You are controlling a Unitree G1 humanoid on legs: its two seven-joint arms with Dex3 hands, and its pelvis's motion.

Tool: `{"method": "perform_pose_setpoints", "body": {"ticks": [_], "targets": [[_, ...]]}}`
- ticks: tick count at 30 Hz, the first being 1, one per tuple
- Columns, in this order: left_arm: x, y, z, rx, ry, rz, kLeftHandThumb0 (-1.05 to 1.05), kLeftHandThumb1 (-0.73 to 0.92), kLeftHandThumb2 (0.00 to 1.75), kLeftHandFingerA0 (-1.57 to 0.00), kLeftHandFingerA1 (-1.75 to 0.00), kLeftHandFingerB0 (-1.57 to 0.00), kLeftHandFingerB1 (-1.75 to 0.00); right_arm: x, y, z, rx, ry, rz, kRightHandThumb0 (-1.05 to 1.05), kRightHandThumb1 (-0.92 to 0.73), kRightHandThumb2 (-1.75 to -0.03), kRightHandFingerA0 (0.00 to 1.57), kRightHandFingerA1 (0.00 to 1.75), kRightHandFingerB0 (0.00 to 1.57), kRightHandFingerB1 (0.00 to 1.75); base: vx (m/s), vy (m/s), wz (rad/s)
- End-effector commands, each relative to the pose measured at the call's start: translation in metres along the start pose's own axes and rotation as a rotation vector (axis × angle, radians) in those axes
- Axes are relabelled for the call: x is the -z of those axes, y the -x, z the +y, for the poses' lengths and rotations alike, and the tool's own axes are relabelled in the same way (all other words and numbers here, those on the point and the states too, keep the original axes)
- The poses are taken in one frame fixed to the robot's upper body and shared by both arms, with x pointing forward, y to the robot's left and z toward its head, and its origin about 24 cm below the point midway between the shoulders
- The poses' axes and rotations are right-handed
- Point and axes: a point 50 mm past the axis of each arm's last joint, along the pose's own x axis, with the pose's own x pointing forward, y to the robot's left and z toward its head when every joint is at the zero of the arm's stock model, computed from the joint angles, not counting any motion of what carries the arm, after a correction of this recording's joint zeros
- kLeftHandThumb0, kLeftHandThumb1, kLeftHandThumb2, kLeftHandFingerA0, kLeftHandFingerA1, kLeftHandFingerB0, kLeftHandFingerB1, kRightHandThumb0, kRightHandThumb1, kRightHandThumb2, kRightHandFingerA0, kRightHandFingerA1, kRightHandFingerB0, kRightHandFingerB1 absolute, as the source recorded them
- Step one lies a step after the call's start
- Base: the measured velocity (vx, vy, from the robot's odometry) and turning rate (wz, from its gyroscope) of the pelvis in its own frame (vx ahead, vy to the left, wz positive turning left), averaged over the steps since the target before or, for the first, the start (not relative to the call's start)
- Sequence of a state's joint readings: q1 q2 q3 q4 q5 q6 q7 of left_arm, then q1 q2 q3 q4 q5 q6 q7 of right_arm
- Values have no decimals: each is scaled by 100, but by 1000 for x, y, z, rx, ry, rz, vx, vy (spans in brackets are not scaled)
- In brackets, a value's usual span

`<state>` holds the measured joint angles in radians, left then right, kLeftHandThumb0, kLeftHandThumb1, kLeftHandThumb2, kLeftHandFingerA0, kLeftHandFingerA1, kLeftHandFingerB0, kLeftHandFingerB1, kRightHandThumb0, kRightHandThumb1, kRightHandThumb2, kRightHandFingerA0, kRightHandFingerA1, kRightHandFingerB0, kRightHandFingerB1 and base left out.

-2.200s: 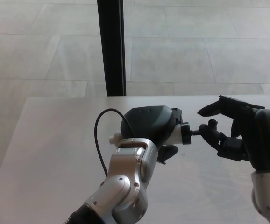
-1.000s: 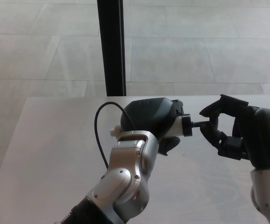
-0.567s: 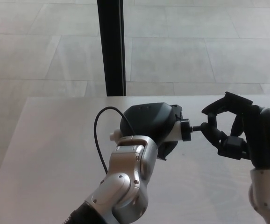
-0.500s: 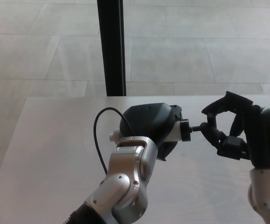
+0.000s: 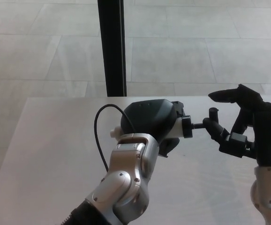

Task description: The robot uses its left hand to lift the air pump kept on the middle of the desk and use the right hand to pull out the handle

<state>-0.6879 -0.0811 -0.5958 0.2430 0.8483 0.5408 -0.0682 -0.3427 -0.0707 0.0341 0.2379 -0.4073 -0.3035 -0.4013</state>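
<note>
A bare white desk [image 5: 41,140] on pale stone floor tiles [image 5: 196,51] beside a black pillar [image 5: 112,47] suggests a lobby or office.

Pale desk [image 5: 46,140]; nothing visibly resting directly on top

**No readable text**

No words, labels, brand marks, numbers or signs can be read anywhere in the head view. The air pump [image 5: 173,123], both robot hands, the tabletop [image 5: 51,154] and the tiled floor beyond it show only plain, unmarked surfaces.
</note>
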Motion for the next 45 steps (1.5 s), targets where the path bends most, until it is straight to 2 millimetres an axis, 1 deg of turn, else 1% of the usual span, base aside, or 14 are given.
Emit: {"method": "perform_pose_setpoints", "body": {"ticks": [1,4,5,7,10,11,13,18,19,23,24,32,34,45], "targets": [[-2,-3,5,-9,9,-19,-32,83,69,-88,-172,-69,-68,3,0,-4,-36,-18,30,-27,-57,-57,111,163,80,61,0,0,0],[-2,-3,5,-14,13,-30,-33,83,68,-88,-174,-68,-69,3,-1,-5,-50,-11,30,-26,-57,-57,111,162,81,61,0,0,0],[-2,-4,6,-11,8,-29,-35,83,66,-86,-175,-69,-106,4,-2,-6,-57,0,37,-27,-57,-57,111,163,81,62,0,0,0],[-2,-5,7,-11,3,-14,-36,83,66,-87,-175,-72,-120,5,-3,-6,-74,4,41,-28,-55,-63,109,165,83,66,0,0,0],[-3,-6,8,-8,-18,-8,-36,81,67,-86,-175,-72,-100,5,-4,-7,-90,11,51,-30,-54,-62,107,166,83,66,0,0,0],[-2,-6,8,-13,-15,-16,-33,81,67,-86,-175,-74,-94,5,-4,-8,-100,9,61,-30,-37,-84,133,141,78,75,0,0,0],[-1,-6,8,-6,-32,-18,-33,81,68,-85,-175,-72,-89,5,-5,-8,-114,12,64,-30,-36,-84,132,140,79,75,0,0,0],[0,-5,8,-9,-43,-26,-30,80,69,-87,-175,-74,-96,5,-6,-9,-138,5,86,-27,-37,-86,132,138,78,75,0,0,0],[0,-5,7,-4,-47,-25,-28,81,71,-89,-175,-76,-87,5,-6,-9,-147,8,89,-21,-53,-66,107,164,84,66,0,0,0],[0,-6,6,-10,-49,-29,-31,81,71,-91,-175,-77,-88,3,-8,-8,-153,11,95,-19,-54,-69,108,162,85,65,0,0,0],[0,-5,6,-16,-50,-35,-33,83,71,-89,-175,-61,-55,3,-8,-9,-157,12,88,-20,-56,-66,104,164,86,71,0,0,0],[-1,-6,7,-12,-69,-37,-30,80,73,-88,-174,-75,-79,1,-13,-9,-150,23,91,-23,-62,-67,97,163,89,79,0,0,0],[-2,-6,6,-10,-93,-29,-25,76,82,-91,-175,-80,-113,-1,-14,-10,-126,23,86,-22,-61,-67,96,159,90,82,0,0,0],[-2,-6,5,-29,-121,-48,-25,76,80,-89,-174,-78,-101,-1,-11,-9,-64,-5,125,-18,-60,-72,97,158,91,84,0,0,0]]}}
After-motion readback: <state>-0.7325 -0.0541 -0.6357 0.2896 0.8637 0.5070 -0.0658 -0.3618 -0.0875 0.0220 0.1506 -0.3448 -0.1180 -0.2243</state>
